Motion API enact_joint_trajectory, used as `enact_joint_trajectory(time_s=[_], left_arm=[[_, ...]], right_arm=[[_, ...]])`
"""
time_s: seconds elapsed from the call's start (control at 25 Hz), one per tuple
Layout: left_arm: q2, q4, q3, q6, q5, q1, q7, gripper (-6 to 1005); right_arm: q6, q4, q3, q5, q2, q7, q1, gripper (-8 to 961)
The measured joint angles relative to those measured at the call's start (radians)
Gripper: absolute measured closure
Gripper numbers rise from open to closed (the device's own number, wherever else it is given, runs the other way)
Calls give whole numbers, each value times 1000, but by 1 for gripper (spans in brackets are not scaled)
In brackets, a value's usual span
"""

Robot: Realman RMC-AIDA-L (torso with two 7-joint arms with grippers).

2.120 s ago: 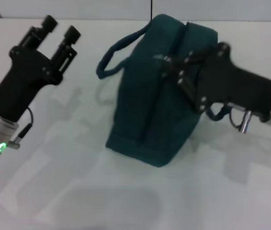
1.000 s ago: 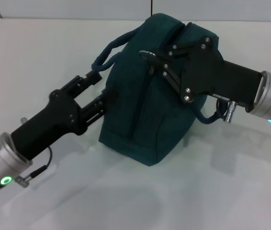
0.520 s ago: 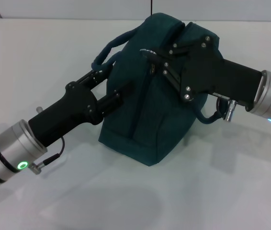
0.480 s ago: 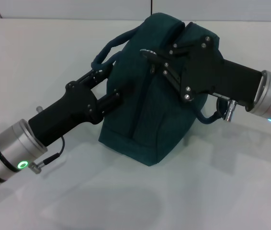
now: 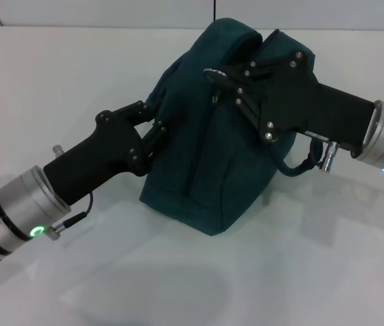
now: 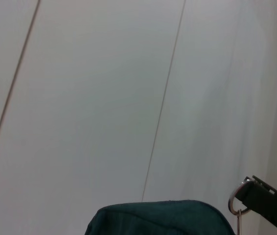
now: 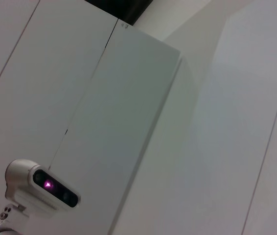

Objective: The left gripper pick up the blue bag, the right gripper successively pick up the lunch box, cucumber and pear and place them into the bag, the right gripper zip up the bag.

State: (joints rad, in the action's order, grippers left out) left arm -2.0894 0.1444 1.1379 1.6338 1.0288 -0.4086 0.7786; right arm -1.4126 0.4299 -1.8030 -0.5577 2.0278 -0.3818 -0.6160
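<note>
The blue bag [image 5: 209, 156] stands upright on the white table, its top also showing in the left wrist view [image 6: 158, 218]. My left gripper [image 5: 155, 126] is against the bag's left side, closing on the handle, which is drawn in against the bag. My right gripper [image 5: 214, 73] is at the bag's top seam, shut on the metal zipper pull [image 5: 212, 70]. Its ring [image 6: 234, 201] and a black fingertip [image 6: 270, 208] show in the left wrist view. The lunch box, cucumber and pear are out of view.
The second bag handle [image 5: 295, 165] hangs under the right arm. The white table [image 5: 178, 278] runs back to a white wall. The right wrist view shows only wall panels and a small camera unit [image 7: 43, 188].
My left gripper has come in from the left to the bag and is closing on its handle, pulling the loop against the bag. My right gripper stays at the zipper, shifted slightly.
</note>
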Motion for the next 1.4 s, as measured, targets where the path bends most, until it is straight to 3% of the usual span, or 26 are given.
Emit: enact_joint_trajectory(time_s=[0.4, 0.64, 0.84, 1.4], left_arm=[[-5, -2, 0, -6, -3, -7, -128, 891], [-1, 7, 0, 2, 11, 2, -214, 935], [-4, 8, 0, 3, 29, 1, -318, 937], [4, 20, -5, -46, 62, -32, -319, 926]], right_arm=[[0, 2, -7, 2, 0, 8, -13, 937], [0, -1, -8, 53, 0, 19, -11, 937], [3, -19, -1, 143, 0, 20, 0, 937], [76, -87, 2, 315, 0, 11, 2, 937]])
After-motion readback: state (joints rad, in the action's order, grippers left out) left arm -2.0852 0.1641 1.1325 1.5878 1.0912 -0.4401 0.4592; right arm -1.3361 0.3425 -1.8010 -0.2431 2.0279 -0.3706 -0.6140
